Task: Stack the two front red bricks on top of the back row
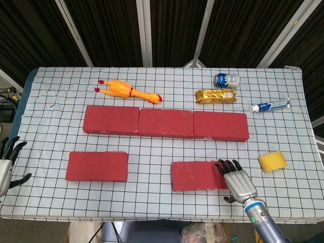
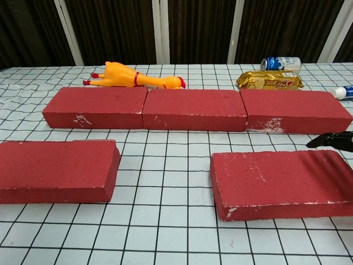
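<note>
Step in hand – first pick, nothing stacked yet. Back row (image 1: 165, 123) of three red bricks sits mid-table, tops bare. Two front bricks lie flat, nearer: left front brick (image 1: 96, 166) untouched, right front brick (image 1: 199, 175) with right hand (image 1: 237, 181) at its right end, fingertips (image 1: 229, 165) over the top edge. Fingers extended, not wrapped – judged released, touching at most, no grasp; chest view shows only dark fingertips (image 2: 331, 140) at the brick's far right corner. Left hand (image 1: 7, 164) off the table's left edge, fingers spread, holding nothing.

Next move calls for: closing across the brick's end, lifting clear, carrying far and setting down square on the row. Risk – slip from a one-ended grip on a wide brick.

Rubber chicken (image 1: 129, 91), can (image 1: 226, 80), gold packet (image 1: 216, 95), toothpaste (image 1: 270, 106) beyond the row; sponge (image 1: 272, 161) right of the hand.
</note>
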